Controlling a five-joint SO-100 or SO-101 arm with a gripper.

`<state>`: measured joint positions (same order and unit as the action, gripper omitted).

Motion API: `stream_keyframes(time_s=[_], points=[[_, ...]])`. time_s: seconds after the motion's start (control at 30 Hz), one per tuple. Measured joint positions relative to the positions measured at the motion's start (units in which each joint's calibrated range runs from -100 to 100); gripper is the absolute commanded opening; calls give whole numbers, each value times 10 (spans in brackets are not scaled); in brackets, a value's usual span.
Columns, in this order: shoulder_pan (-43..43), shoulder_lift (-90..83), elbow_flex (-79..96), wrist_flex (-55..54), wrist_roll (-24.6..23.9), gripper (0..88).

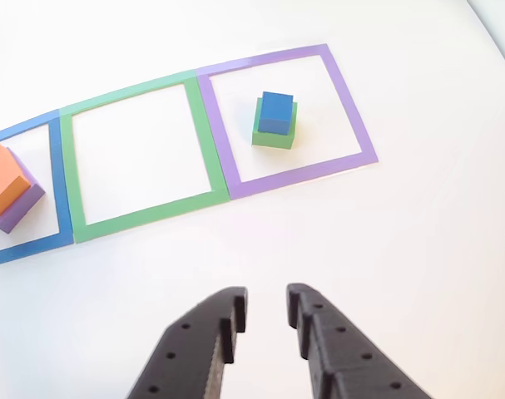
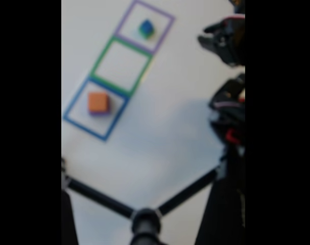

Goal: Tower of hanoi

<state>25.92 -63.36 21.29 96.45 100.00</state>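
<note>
The blue cube [image 1: 276,112] sits on the green block [image 1: 274,135] inside the purple square outline [image 1: 352,108]. The orange block [image 1: 6,180] rests on the purple block [image 1: 22,206] inside the blue outline [image 1: 62,191] at the left edge. My black gripper [image 1: 266,306] stands open at the bottom of the other view, well short of the outlines, with nothing between its fingers. In the blurred fixed view the blue-on-green stack [image 2: 146,28] is at the top, the orange-on-purple stack [image 2: 98,103] lower left, and the gripper [image 2: 208,40] is at the right.
The green outline [image 1: 198,137] between the two others holds nothing. White table all round. In the fixed view a black stand [image 2: 144,219] with two struts spans the bottom, and the arm's body [image 2: 229,107] runs down the right side.
</note>
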Motion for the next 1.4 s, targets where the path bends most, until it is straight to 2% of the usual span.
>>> stream_keyframes(time_s=[0.07,0.23,0.5,0.67,0.97,1.17,1.4], points=[[12,-5,43,-32,0,88],[29,-7,175,-175,0,273],[39,14,406,-500,0,360],[54,57,511,-697,0,370],[87,207,583,-976,0,375],[99,311,610,-1123,0,375],[110,389,633,-1237,0,372]])
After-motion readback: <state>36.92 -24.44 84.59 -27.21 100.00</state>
